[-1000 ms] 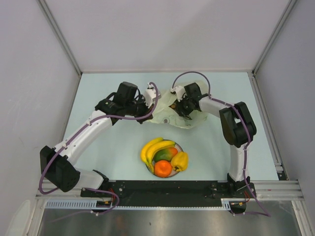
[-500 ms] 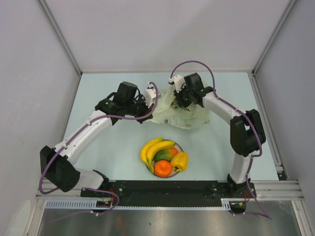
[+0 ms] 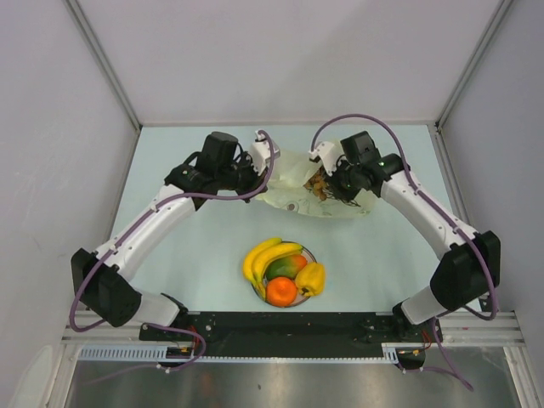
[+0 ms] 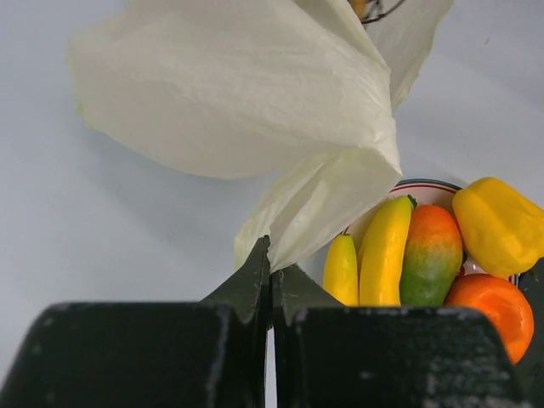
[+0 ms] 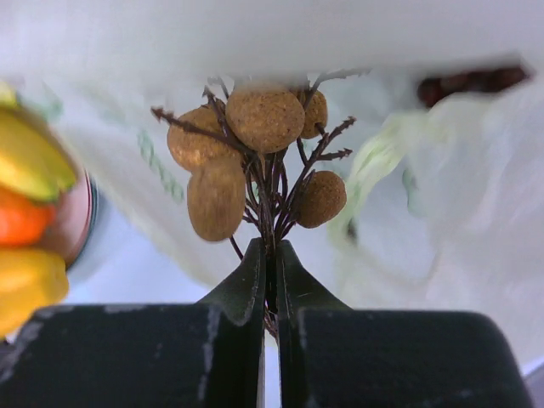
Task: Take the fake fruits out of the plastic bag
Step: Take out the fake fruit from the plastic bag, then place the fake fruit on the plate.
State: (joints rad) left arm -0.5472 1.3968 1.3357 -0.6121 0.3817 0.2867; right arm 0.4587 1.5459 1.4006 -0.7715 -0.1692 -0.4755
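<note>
The pale plastic bag (image 3: pixel 293 194) lies crumpled at the table's middle back. My left gripper (image 3: pixel 257 167) is shut on the bag's edge (image 4: pixel 306 212) and holds it lifted. My right gripper (image 3: pixel 330 182) is shut on the twig stems of a bunch of round brown fruits (image 5: pixel 263 123), held just over the bag (image 5: pixel 442 204); the bunch shows small in the top view (image 3: pixel 318 184). A dark red shape (image 5: pixel 466 81) shows in a gap of the bag. Banana bunch (image 3: pixel 265 254), mango (image 3: pixel 287 267) and orange (image 3: pixel 280 291) sit on the plate (image 3: pixel 311 254).
A yellow pepper-like fruit (image 3: pixel 311 278) also lies on the plate, near the table's front middle. In the left wrist view the plate rim (image 4: pixel 422 184) with banana (image 4: pixel 384 251), mango (image 4: pixel 430 255) and orange (image 4: pixel 491 302) sits right below the lifted bag.
My right arm has swung out to the right and drawn the brown fruit bunch up from the bag. My left gripper has kept its hold on the bag edge, shifting slightly.
</note>
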